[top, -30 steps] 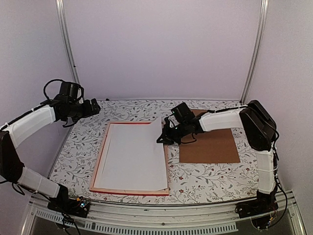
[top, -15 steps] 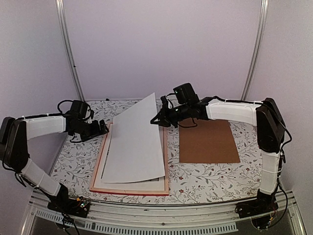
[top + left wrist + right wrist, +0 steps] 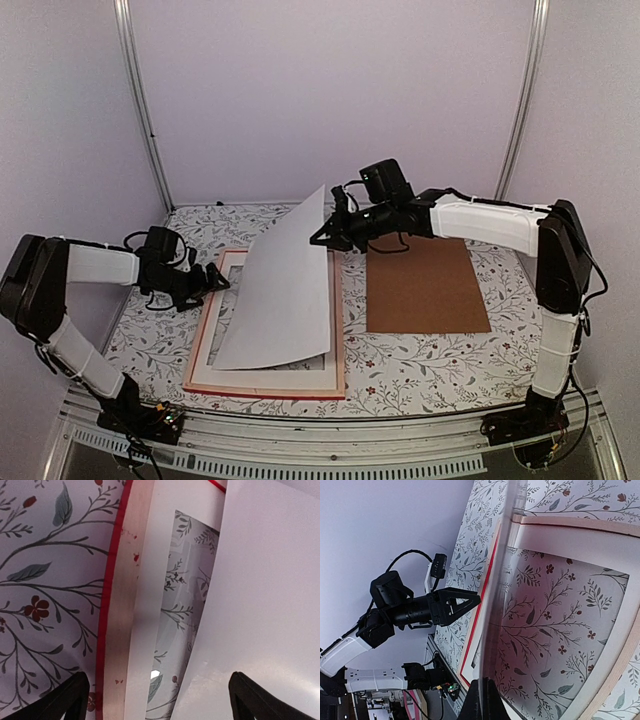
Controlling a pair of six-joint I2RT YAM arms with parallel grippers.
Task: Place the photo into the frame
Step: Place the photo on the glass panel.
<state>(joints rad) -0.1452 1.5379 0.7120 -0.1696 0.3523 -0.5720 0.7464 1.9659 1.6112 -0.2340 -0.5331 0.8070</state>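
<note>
Right gripper point(image 3: 326, 238) clenched on photo point(image 3: 282, 300) edge, left gripper point(image 3: 218, 279) spread beside frame point(image 3: 203, 340); lower photo slowly, corners squared inside frame.

1 photo point(image 3: 285, 290), 1 frame point(image 3: 117, 605), 1 white mat point(image 3: 145, 605), 1 brown backing board point(image 3: 425, 285), 2 end effectors point(image 3: 218, 277) point(image 3: 322, 239).

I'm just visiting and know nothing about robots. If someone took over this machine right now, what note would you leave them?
Right end effector: shut on the right edge of the photo, white back up.
Left end effector: open, holding nothing, at the left rail of the frame.
Frame lies pale back up on the table, white mat inside it.
Photo is tilted: far edge lifted, near edge down on the mat.
Brown backing board lies to the right.
Done: mat is in the frame. Left: lay the photo flat inside the rails, then let go.
</note>
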